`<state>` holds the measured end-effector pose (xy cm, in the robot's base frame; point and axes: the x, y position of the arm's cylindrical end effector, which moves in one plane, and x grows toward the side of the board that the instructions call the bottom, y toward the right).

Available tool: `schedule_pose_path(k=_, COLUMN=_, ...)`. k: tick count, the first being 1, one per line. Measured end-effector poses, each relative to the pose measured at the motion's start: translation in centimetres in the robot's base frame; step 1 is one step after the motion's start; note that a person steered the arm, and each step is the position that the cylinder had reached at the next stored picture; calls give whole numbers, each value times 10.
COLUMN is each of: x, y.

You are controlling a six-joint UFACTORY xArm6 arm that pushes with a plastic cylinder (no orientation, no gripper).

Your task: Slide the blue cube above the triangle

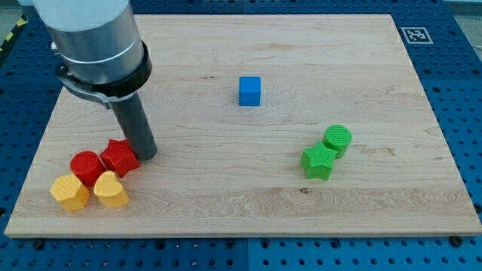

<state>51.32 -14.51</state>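
A: Start at my tip (147,156). Where does it sit?

B: Low on the view's left side of the pale wooden board (226,188). It is the lower end of a straight dark rod, hanging from a grey cylindrical arm housing (94,34) that fills the view's top left corner. No jaws on this rig, only the rod, so nothing is spread or pinched.

A: Nearest block?

B: A red star-shaped block (119,157), just to the left of my tip. Touching or a hair apart, cannot tell. Against the star's left side sits a red cylinder block (86,167).

A: Below those?

B: Two yellow blocks. A yellow heart-shaped block (111,190) lies under the red pair, touching the cylinder. A yellow hexagonal block (70,192) sits to its left, near the board's lower left corner. The four make one tight cluster.

A: The task's block?

B: The blue cube (250,91) stands alone in the upper middle of the board, well apart from my tip, up and to the view's right of it. Nothing touches it.

A: A triangle?

B: None that I can make out as such.

A: Further out?

B: On the right half, a green star-shaped block (318,162) with a green cylinder block (337,140) touching its upper right. Both lie below and right of the cube, well apart. Around the board, a blue perforated table (459,90), and a black-and-white marker tag (416,35) at the board's top right corner.
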Motion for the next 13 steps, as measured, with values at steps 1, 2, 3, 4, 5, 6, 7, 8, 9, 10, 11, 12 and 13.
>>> schedule_pose_path(k=1, x=-24, y=16)
schedule_pose_path(k=2, x=-50, y=68)
schedule_pose_path(k=3, x=-48, y=115)
schedule_pose_path(k=4, x=-48, y=115)
schedule_pose_path(k=5, x=-49, y=112)
schedule_pose_path(k=6, x=-54, y=107)
schedule_pose_path(k=7, x=-59, y=107)
schedule_pose_path(k=8, x=-77, y=107)
schedule_pose_path(k=9, x=-102, y=105)
schedule_pose_path(k=10, x=-121, y=98)
schedule_pose_path(k=11, x=-132, y=98)
schedule_pose_path(k=12, x=-179, y=102)
schedule_pose_path(k=13, x=-181, y=159)
